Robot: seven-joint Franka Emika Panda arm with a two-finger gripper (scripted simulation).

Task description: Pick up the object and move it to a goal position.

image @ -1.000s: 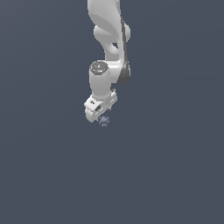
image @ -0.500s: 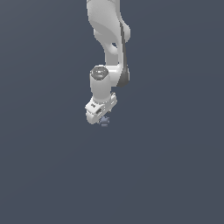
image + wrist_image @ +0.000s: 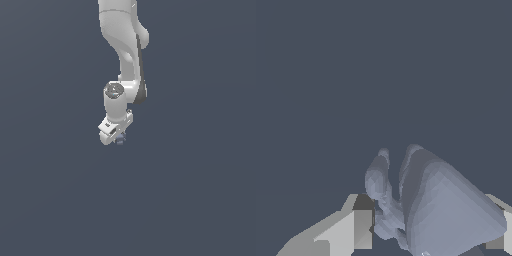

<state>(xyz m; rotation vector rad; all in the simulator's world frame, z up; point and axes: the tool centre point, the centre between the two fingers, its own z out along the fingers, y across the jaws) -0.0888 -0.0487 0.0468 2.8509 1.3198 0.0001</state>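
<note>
Object: pale blue-grey lump [image 3: 446, 210], between the white fingers [image 3: 353, 227].
Place: exterior view, object [image 3: 120, 141] at 5 o'clock under the gripper [image 3: 116, 134].
Gripper: fingers flank the lump; firm contact unclear, cannot tell.
Handling: likely light, rigid; lobed, uneven faces may slip, so grip the broad body.
Hidden: goal position unseen; far finger mostly covered.

The arm [image 3: 124, 45] hangs vertical, gripper [image 3: 118, 139] pointing down, fingers [image 3: 362, 227] spread.
</note>
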